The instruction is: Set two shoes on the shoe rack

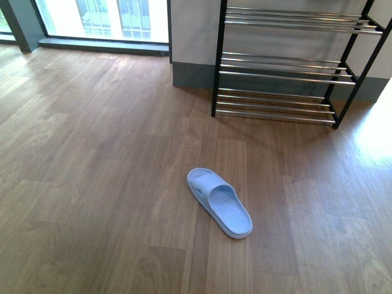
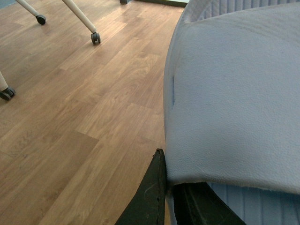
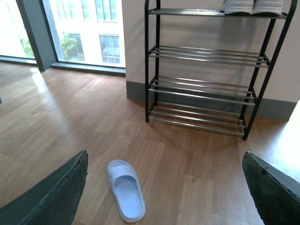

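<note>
Wood-plank floor (image 1: 92, 184). The black shoe rack (image 3: 206, 52) with silver bars stands against the wall. Two shoes (image 3: 253, 5) sit on its top tier, only their white soles showing. My right gripper (image 3: 165, 161) is spread wide. My left gripper (image 2: 171, 187) pinches a pale blue slipper (image 2: 234, 93).

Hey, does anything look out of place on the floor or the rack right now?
One pale blue slipper lies alone and askew on the floor, apart from the shoe rack. A similar slipper sits in the left gripper.
</note>
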